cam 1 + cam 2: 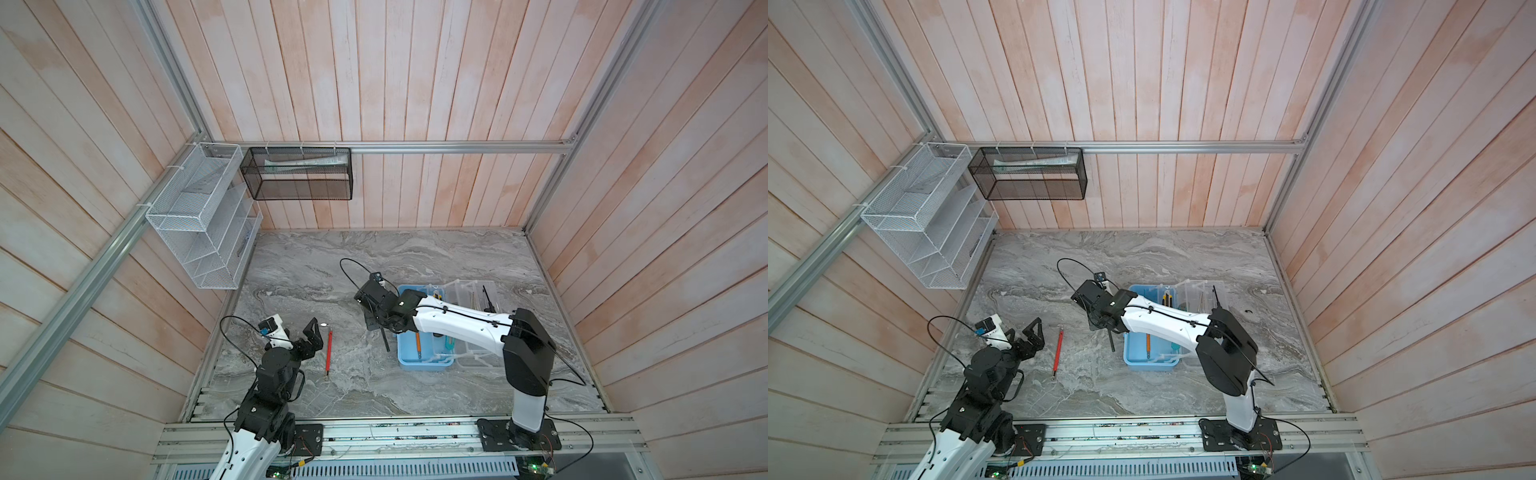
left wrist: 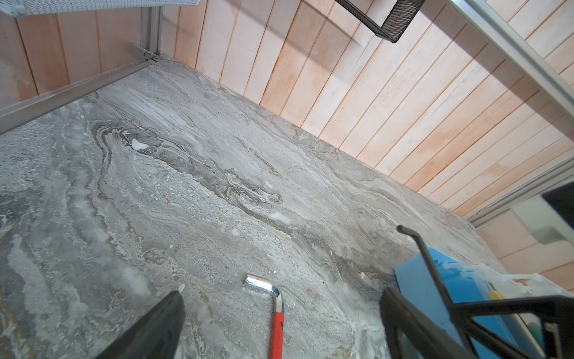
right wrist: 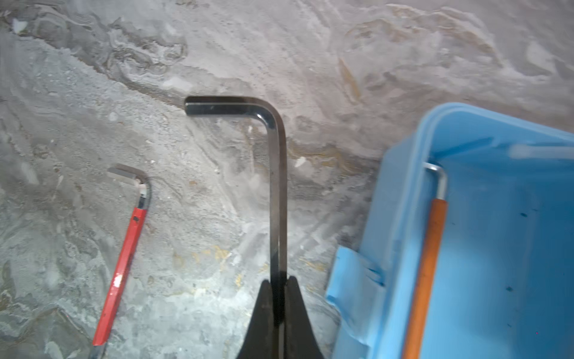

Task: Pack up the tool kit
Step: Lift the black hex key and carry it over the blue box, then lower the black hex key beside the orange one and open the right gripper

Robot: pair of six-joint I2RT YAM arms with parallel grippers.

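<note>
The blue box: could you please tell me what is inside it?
Inside the blue box lie an orange-handled hex key and a yellow-black tool. The right arm covers the middle.

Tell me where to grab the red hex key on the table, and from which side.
Grip the red hex key at the middle of its red sleeve, coming straight down from above with the jaws across its width. It lies flat on the table, straight and thin. The open left gripper sits nearest.
</note>
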